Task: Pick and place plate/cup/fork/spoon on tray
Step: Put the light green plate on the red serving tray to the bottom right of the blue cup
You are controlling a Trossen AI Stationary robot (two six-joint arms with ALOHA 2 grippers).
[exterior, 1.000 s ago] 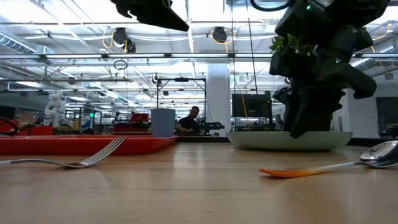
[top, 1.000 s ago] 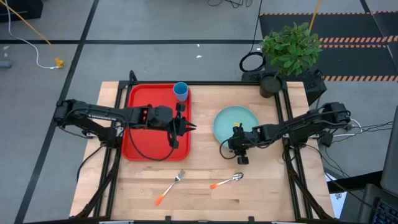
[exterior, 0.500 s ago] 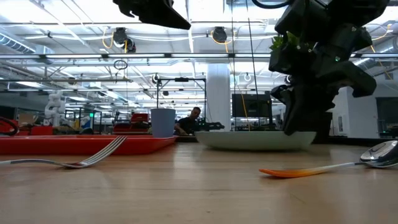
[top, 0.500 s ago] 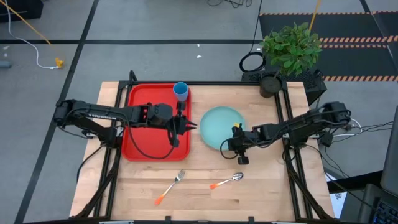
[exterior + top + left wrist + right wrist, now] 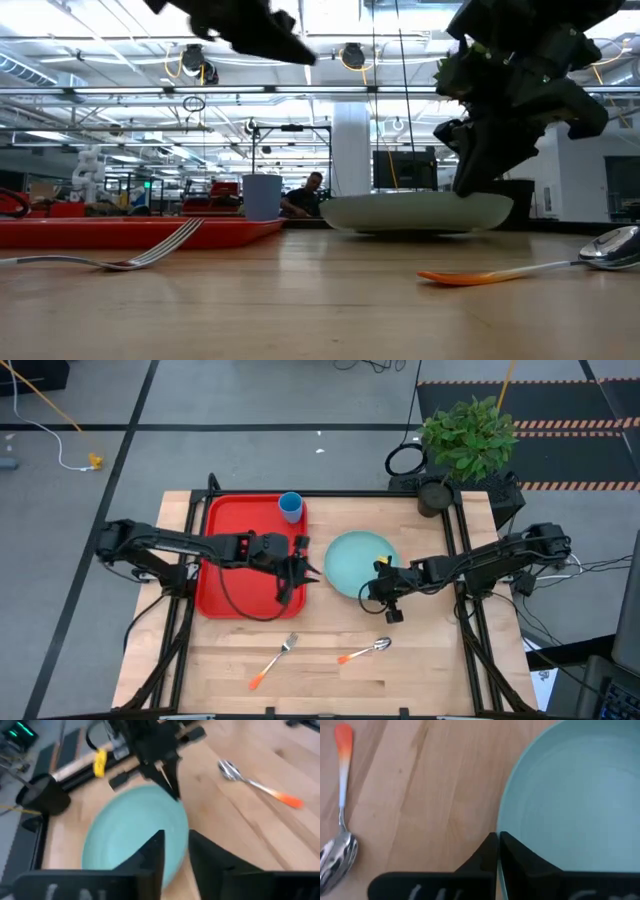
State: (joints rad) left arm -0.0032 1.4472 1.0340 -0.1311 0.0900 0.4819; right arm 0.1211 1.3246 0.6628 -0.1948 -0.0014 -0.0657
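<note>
Plate [image 5: 357, 561] is seen just off the wooden table [image 5: 430, 670], right of the red tray [image 5: 235, 575], its rim pinched by the right gripper [image 5: 497, 851]. Tray is found bare except for the blue cup [image 5: 290, 506] at its far corner. Left gripper [image 5: 174, 854], fingers narrowly parted and empty, is held at the plate's left edge. Fork [image 5: 273, 659] and spoon [image 5: 364, 651] are noted on the near table; a potted plant [image 5: 466, 435] behind.

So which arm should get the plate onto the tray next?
Probably the left: the right gripper is shut on the plate rim. The left gripper reaches in, opening, between plate and tray.
</note>
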